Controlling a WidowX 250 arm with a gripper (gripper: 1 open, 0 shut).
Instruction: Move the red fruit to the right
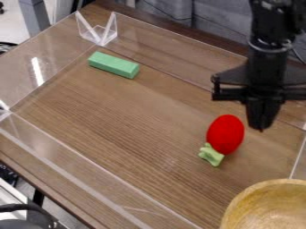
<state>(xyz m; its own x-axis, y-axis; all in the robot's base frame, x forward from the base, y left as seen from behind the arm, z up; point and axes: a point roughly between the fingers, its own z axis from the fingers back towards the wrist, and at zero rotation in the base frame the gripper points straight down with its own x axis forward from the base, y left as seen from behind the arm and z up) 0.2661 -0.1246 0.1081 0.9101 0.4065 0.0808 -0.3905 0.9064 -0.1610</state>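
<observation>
Three loose items on the wood-grain surface (120,116), which is fenced by a clear acrylic wall (36,63). Red fruit (225,132), strawberry-like, lies right of frame centre, resting on the surface; its pale green leafy stem piece (212,157) sits at the lower end, pointing toward the bottom of frame. Green rectangular block (114,64) lies flat in the upper left, well apart from the fruit. Tool (260,121) hangs pointing down at the right edge of frame, just up and right of the fruit, not touching it; jaws closed, holding nothing. Tan bowl (269,210), rim and part of its interior, shows in the lower right corner inside the clear wall; contents can't be seen from this angle.
</observation>
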